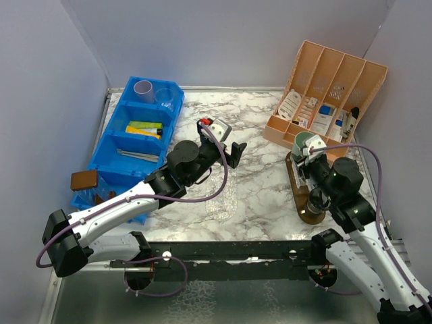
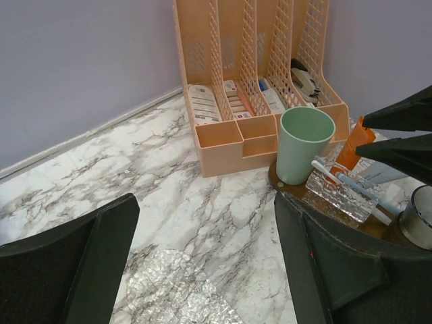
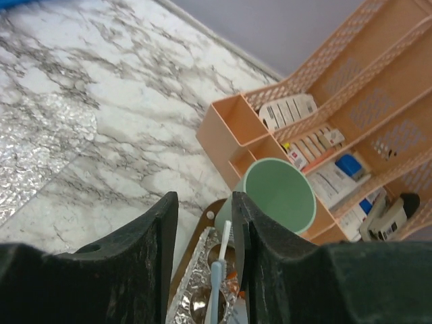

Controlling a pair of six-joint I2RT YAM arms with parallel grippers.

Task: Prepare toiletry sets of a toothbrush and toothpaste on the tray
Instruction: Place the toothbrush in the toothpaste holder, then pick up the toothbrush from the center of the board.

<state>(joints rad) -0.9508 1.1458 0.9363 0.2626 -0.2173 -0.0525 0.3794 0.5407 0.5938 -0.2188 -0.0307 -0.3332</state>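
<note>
On the brown tray (image 1: 297, 183) at the right stand a mint green cup (image 1: 307, 143), a clear faceted cup (image 3: 196, 297) and a smoky dark cup (image 1: 317, 200). A thin pale-blue toothbrush (image 3: 219, 270) leans in the clear cup, and an orange tube (image 2: 354, 145) stands in it too. My right gripper (image 3: 206, 229) hangs just above that cup. Its jaws are open on either side of the brush head, and the brush is near the right finger. My left gripper (image 2: 202, 270) hovers wide open and empty over the marble table's middle.
A peach organizer (image 1: 327, 88) with small boxes stands behind the tray. A blue bin (image 1: 138, 131) at the left holds a lilac cup (image 1: 143, 88), yellow-green tubes and thin brushes. A crinkled clear sheet (image 1: 223, 196) lies on the marble. A brown block (image 1: 84, 179) sits beside the bin.
</note>
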